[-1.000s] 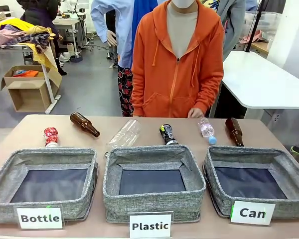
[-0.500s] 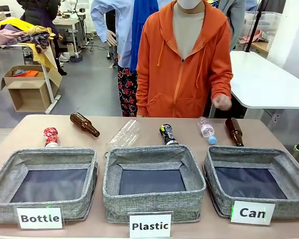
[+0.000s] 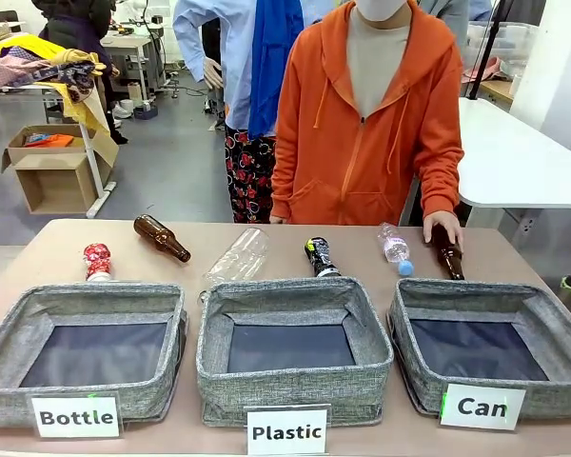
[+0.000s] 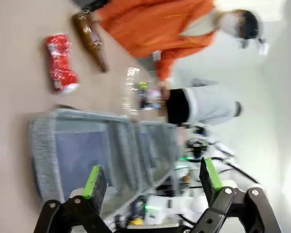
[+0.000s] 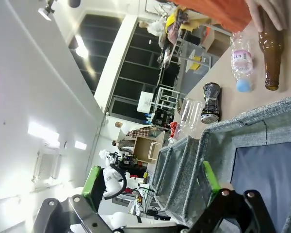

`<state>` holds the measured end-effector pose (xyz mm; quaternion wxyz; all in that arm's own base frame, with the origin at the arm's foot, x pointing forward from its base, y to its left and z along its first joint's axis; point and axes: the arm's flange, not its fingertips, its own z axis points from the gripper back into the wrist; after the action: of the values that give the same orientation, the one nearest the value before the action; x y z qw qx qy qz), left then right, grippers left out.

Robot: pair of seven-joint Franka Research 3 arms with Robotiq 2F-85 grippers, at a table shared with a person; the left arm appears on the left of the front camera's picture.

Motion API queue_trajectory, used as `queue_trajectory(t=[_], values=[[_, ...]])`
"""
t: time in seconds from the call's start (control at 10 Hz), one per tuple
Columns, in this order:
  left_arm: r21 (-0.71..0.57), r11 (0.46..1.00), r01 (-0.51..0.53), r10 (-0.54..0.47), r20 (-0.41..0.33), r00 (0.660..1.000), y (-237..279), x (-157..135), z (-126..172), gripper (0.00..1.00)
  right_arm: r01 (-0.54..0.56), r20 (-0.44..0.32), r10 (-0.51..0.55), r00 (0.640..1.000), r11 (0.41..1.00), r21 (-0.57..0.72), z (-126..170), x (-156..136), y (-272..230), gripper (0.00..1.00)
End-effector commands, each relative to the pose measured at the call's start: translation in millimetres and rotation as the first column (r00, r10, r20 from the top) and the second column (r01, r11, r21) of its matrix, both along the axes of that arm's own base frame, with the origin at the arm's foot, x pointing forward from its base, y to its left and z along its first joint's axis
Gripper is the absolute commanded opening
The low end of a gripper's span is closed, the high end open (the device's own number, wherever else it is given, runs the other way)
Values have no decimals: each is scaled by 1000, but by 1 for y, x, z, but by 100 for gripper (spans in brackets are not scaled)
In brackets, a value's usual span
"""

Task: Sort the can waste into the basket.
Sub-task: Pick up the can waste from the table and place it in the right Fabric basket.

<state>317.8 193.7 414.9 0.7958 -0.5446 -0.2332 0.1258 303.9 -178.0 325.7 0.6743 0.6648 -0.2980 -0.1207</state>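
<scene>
The person's hand [image 3: 443,227] has moved: a moment ago it was lifted off the table, and now it rests on the far end of the brown bottle [image 3: 450,261] at the far right, just beyond the Can basket [image 3: 476,291]. That bottle is not ours to sort, so we judge the can work not yet begun. The red can [image 3: 97,259] lies beyond the Bottle basket [image 3: 86,293] and the black can [image 3: 319,255] beyond the Plastic basket [image 3: 285,288], both well apart from their target. Our left gripper [image 4: 151,175] and right gripper [image 5: 150,178] stand released, jaws wide, grasping nothing. The hand hides the bottle's far end, the Can basket is cut off at the right edge, the left wrist view is smeared, and the cans' print is too small to read
</scene>
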Motion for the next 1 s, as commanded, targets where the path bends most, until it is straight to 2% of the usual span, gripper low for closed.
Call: queue_trajectory(t=[0.0,0.2,0.4,0.5,0.6,0.8,0.9], values=[[267,959,95,-44,-188,981,-36,34,27,100,-2,9,2,1000,1000,5,3,0,-1,100],[448,871,202,-46,-335,941,-90,77,31,100,-2,9,2,1000,1000,5,3,0,-1,100],[588,771,244,8,-392,920,-141,109,26,100,-2,9,2,1000,1000,5,3,0,-1,100],[662,714,228,85,-406,910,-165,122,19,100,-2,9,2,1000,1000,5,3,0,-1,100],[725,655,214,131,-387,912,-192,135,12,100,-2,9,2,1000,1000,5,3,0,-1,100],[798,561,219,182,-377,908,-219,158,2,100,-2,9,2,1000,1000,5,3,0,-1,100],[835,511,202,199,-344,918,-224,165,3,100,-2,9,2,1000,1000,5,3,0,-1,100]])
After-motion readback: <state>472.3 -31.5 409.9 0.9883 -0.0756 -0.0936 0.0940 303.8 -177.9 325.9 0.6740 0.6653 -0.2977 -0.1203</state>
